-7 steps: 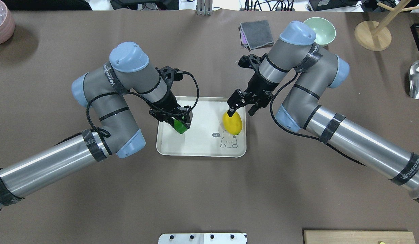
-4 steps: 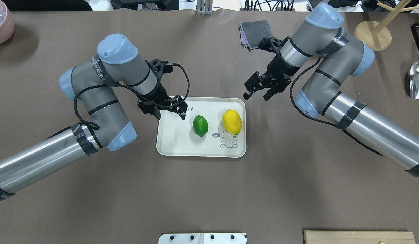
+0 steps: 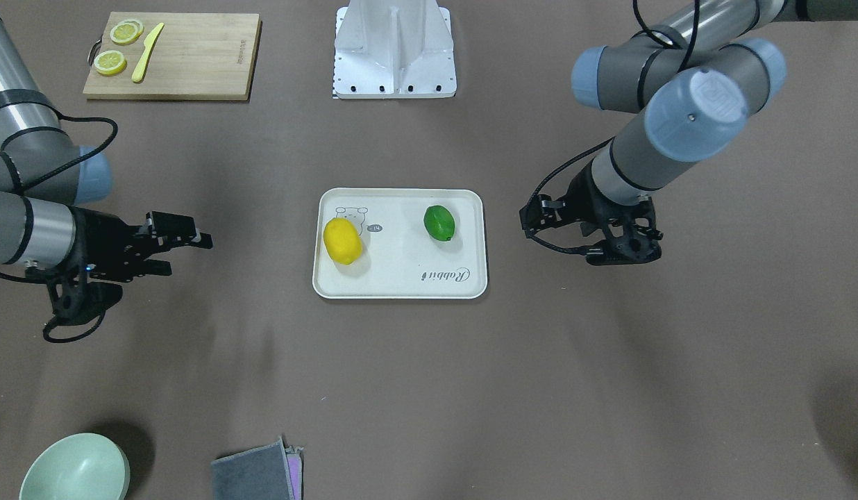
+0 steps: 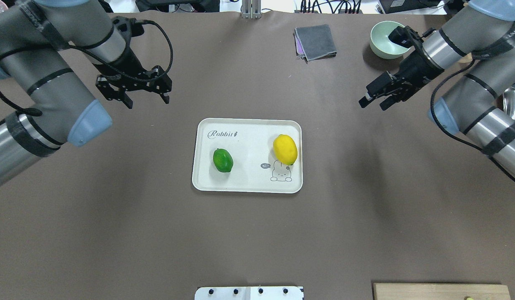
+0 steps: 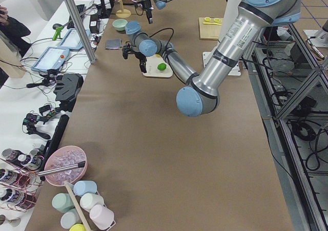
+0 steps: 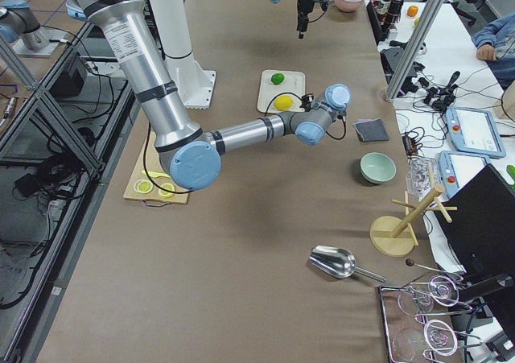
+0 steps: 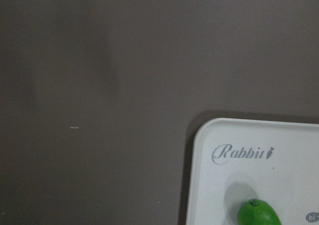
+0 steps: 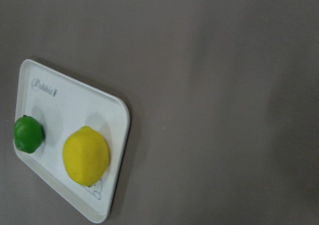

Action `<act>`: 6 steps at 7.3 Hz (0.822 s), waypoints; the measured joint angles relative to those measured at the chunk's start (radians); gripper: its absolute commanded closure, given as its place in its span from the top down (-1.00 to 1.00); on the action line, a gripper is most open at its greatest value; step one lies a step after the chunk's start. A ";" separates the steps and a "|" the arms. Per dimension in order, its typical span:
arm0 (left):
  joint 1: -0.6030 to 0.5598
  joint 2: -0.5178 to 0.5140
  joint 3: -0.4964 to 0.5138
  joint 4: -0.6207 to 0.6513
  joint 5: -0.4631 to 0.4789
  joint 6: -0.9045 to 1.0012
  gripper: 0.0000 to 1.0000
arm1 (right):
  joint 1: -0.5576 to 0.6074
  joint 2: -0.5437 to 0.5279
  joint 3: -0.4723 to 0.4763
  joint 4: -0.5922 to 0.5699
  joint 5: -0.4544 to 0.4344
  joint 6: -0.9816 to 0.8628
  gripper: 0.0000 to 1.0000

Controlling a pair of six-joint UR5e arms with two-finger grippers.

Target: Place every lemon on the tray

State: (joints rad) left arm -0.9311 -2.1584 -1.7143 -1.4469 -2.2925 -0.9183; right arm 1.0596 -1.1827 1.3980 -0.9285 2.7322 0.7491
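Observation:
The cream tray (image 4: 246, 190) with grey "Rabbit" script lies at the table's middle. The yellow lemon (image 4: 285, 149) lies on its right half by the animal drawing. The green lemon (image 4: 223, 160) lies on its left half. Both also show in the front view, yellow (image 3: 342, 241) and green (image 3: 439, 222), on the tray (image 3: 401, 281). My left gripper (image 4: 147, 102) is open and empty, raised beyond the tray's far left corner. My right gripper (image 4: 372, 106) is open and empty, raised far right of the tray. The right wrist view shows both lemons (image 8: 85, 155) on the tray (image 8: 75, 100).
A pale green bowl (image 4: 391, 39) and a folded grey cloth (image 4: 316, 41) lie at the far side. A wooden stand (image 4: 457, 43) and a metal scoop (image 4: 513, 98) are far right. A cutting board (image 3: 172, 55) with lemon slices (image 3: 111, 62) sits near the robot's base.
Both grippers let go of their lemons, opened, and pulled up and outward away from the tray. The green lemon rolled on the tray and settled on its left half.

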 measured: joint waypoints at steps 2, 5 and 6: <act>-0.098 0.074 -0.143 0.204 0.128 0.177 0.96 | 0.056 -0.133 0.052 -0.003 -0.015 -0.023 0.99; -0.350 0.283 -0.185 0.268 0.176 0.615 0.96 | 0.105 -0.288 0.130 -0.061 -0.200 -0.199 0.99; -0.439 0.350 -0.158 0.247 0.174 0.747 0.96 | 0.142 -0.325 0.161 -0.131 -0.267 -0.258 0.99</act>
State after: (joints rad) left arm -1.3703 -1.8085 -1.8725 -1.2000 -2.1189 -0.1715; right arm 1.2020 -1.5077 1.5595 -1.0591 2.4648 0.4911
